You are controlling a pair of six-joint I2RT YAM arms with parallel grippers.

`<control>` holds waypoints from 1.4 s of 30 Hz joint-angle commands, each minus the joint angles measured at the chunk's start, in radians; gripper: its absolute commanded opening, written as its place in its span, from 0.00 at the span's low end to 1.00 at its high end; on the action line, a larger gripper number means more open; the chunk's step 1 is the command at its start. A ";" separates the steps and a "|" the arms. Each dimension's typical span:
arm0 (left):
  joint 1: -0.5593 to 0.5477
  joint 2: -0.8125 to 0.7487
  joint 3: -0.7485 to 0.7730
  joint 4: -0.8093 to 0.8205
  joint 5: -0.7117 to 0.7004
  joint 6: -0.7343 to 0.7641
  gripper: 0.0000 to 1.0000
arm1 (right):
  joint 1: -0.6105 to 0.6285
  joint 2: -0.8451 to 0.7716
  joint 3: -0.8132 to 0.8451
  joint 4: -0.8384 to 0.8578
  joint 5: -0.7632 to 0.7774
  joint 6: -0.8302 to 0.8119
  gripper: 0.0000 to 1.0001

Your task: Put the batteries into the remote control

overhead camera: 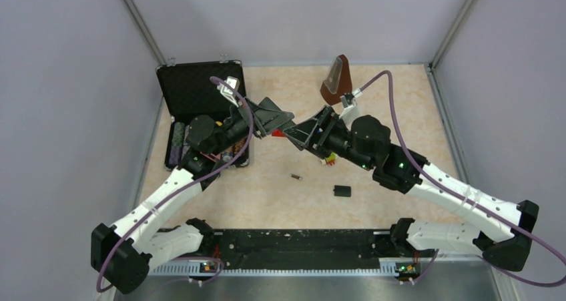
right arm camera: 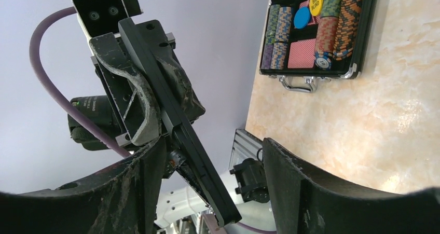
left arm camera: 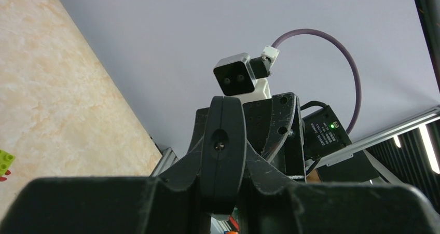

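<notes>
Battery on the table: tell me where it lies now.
In the top view the battery lies on the tabletop near its centre, just up and left of the small black cover piece, not touching it.

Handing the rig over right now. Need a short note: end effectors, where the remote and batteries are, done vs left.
Left end effector: shut on the remote, held up off the table.
Right end effector: open, one finger on each side of the remote's free end, not clamped.
One battery lies on the table, with the cover off and lying near it. No second battery in view; cannot tell if it is already in the remote.
Done: remote lifted, cover off.
Left: pick up the loose battery and seat it.
</notes>
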 commanded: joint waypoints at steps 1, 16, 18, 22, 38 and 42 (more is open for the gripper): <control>-0.001 -0.026 0.037 0.044 -0.013 0.000 0.00 | 0.002 -0.033 0.000 0.031 0.021 0.015 0.65; 0.000 -0.050 0.061 0.005 -0.051 -0.108 0.00 | 0.002 -0.037 -0.001 0.023 -0.005 -0.014 0.38; 0.000 -0.052 0.060 0.015 -0.056 -0.129 0.00 | 0.001 -0.031 -0.001 0.020 -0.012 -0.016 0.38; 0.000 -0.052 0.060 0.040 -0.066 -0.185 0.00 | 0.001 -0.031 -0.006 0.020 -0.019 -0.016 0.37; -0.001 -0.037 0.034 0.187 -0.101 -0.285 0.00 | 0.002 -0.060 -0.057 -0.007 -0.034 0.025 0.43; -0.001 -0.047 0.027 0.184 -0.108 -0.284 0.00 | 0.002 -0.068 -0.070 -0.019 -0.026 0.048 0.47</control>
